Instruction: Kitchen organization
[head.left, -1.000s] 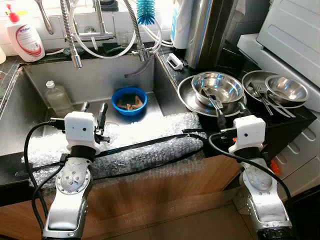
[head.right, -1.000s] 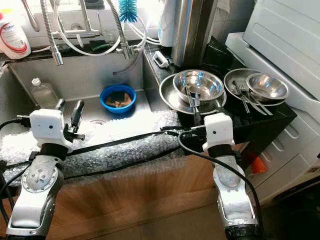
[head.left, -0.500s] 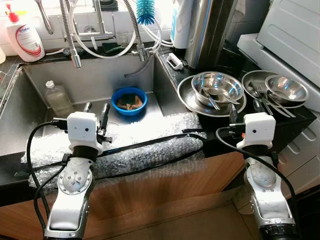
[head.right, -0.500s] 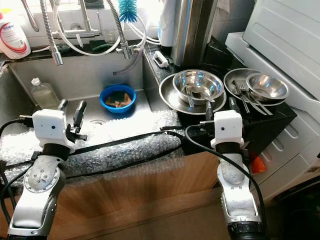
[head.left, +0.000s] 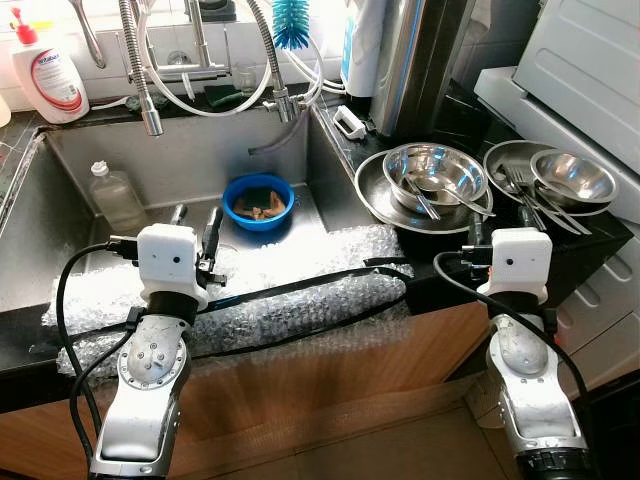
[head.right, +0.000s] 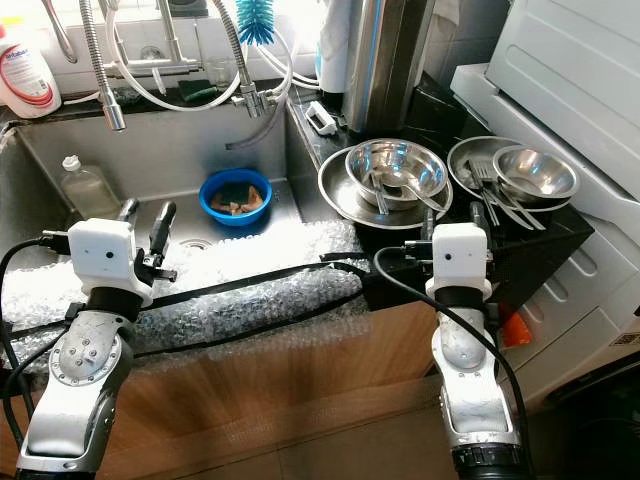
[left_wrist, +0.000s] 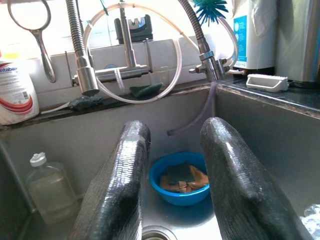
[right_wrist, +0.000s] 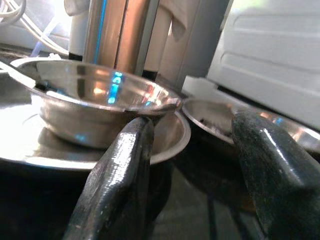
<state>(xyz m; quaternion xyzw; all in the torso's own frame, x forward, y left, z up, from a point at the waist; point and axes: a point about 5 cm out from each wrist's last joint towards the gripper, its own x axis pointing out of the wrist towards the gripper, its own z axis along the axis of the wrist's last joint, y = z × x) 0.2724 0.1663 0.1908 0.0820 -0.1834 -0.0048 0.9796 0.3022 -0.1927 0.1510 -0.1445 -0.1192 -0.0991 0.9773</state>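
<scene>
A steel bowl (head.left: 435, 175) holding spoons sits on a steel plate (head.left: 375, 196) on the black counter right of the sink. Beside it a second plate carries forks (head.left: 522, 188) and a smaller steel bowl (head.left: 573, 177). My right gripper (head.left: 500, 224) is open and empty, low at the counter's front edge, pointing at the gap between the two plates (right_wrist: 195, 125). A blue bowl (head.left: 258, 198) with sponge pieces rests in the sink. My left gripper (head.left: 195, 218) is open and empty above the sink's front edge, facing the blue bowl (left_wrist: 181, 179).
Bubble wrap (head.left: 290, 285) and black cables cover the sink's front rim. A clear bottle (head.left: 115, 196) stands in the sink and a soap bottle (head.left: 46, 70) on the back ledge, by faucets and hoses (head.left: 150, 70). A tall steel canister (head.left: 420, 60) and white appliance (head.left: 590, 70) stand at the right.
My right gripper has drawn back from the bowl with spoons and shifted right, to the gap between the two plates. The left arm has barely moved.
</scene>
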